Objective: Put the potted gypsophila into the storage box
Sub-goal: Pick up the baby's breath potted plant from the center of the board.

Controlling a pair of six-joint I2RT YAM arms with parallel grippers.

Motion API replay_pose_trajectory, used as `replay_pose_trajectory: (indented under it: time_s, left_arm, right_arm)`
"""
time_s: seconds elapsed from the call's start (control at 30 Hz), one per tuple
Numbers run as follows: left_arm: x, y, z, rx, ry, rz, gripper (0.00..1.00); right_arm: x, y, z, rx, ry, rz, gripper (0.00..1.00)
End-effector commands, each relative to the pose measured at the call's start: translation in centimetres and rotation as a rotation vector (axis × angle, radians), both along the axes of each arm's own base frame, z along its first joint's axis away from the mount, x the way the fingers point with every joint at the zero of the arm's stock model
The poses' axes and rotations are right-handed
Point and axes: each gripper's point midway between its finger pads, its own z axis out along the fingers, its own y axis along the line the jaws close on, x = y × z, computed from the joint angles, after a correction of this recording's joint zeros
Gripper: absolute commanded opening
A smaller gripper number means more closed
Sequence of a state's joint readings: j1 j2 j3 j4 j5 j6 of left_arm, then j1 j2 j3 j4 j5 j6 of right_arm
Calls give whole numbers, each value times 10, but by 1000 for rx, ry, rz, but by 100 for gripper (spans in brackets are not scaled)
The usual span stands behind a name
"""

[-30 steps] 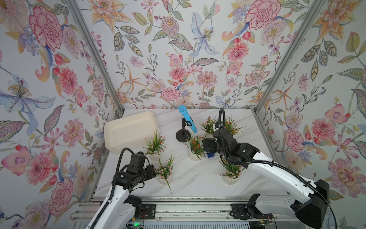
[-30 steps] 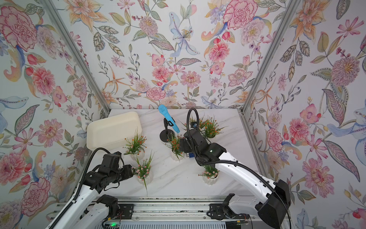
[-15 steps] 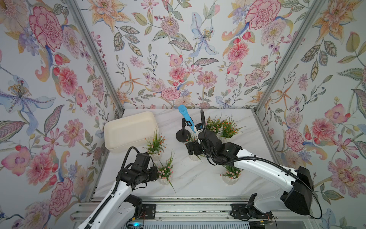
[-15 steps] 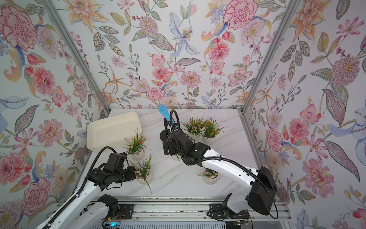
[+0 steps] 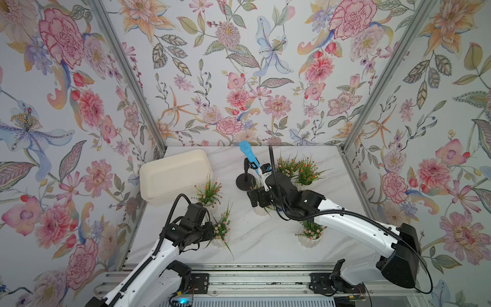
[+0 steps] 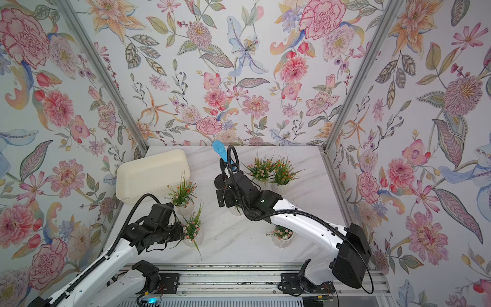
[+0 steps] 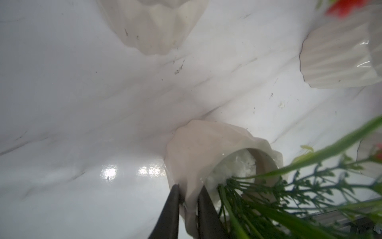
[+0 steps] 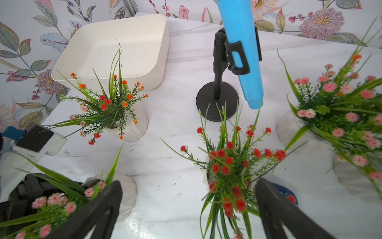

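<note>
Left gripper: my left gripper (image 7: 189, 186) is clamped on the wall of the pink pot (image 7: 198, 149), at the front left of the table (image 5: 265, 247).
Right gripper: my right gripper (image 8: 189, 183) is spread wide and holds nothing. It hangs over the red pot (image 8: 227, 165), near the mic (image 8: 241, 51).
Left wrist only: I see the pot wall pinched between my fingers (image 7: 170, 211). In both top views my own wrist hides that pinch.
Top views only: both show a sixth pot (image 5: 309, 235) beside my right forearm. My right wrist view does not reach it.
Right wrist only: it looks down onto the bare floor of the box (image 8: 115, 47).
Box: it sits at the back left, and the orange pot (image 5: 210, 190) is just beside its front wall.
Pots: all six are outside the box.
Pink pot's fill: white filler with green stems rising from it.
</note>
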State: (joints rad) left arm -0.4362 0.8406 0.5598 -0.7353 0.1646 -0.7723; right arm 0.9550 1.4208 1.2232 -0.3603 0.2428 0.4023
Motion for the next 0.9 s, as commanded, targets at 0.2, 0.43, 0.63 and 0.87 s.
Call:
replay_pose_trajectory:
  time_s: [0.2,0.43,0.63,0.87]
  left_arm:
    - [10,8,8,98,-18,25,7]
    - [13,11,7,150,-16,35,0]
    - [19,8,24,125,-62,67,0]
    - [28,13,73,137,-134,91,0]
  right_arm:
    - [-13,38,29,73,-46,147,100]
    - [-10,45,37,73,-70,154,100]
    - [-10,40,55,103,-114,149,100]
    - [-3,21,65,115,-140,124,100]
